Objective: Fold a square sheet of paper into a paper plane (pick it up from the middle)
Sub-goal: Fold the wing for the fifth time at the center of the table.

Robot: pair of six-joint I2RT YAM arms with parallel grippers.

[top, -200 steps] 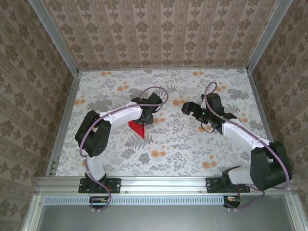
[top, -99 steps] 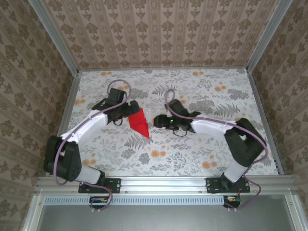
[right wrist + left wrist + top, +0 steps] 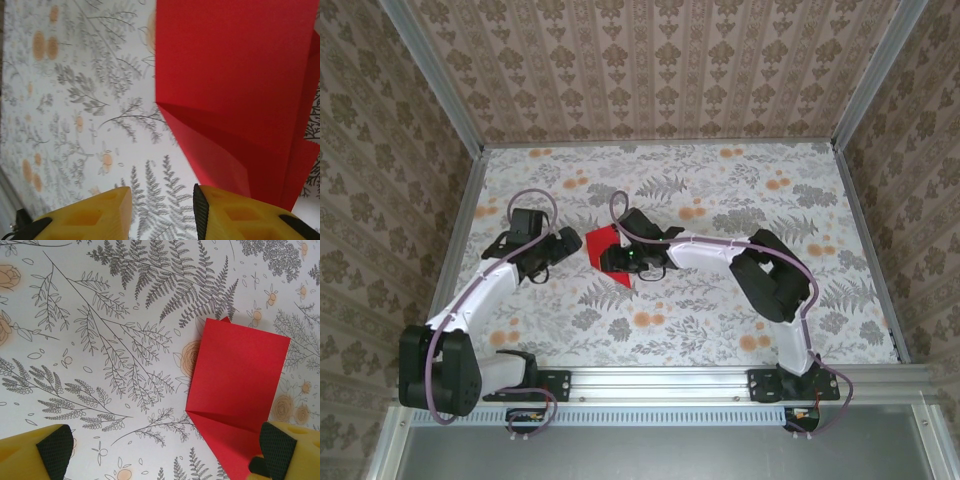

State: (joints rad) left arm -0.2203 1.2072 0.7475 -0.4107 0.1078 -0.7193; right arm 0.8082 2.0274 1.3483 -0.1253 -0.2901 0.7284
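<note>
The floral tabletop carries the folded red paper just left of its middle. The left fingers stand wide apart by the paper's left side. The right fingers are narrow at its right side, with bare tabletop showing in their gap.

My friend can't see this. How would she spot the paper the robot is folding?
Find the flowery table. Near its middle, slightly left, lies the red paper, partly under the right tool. It's folded with a pointed end, and it's the only red thing on that grey-and-orange pattern.
</note>
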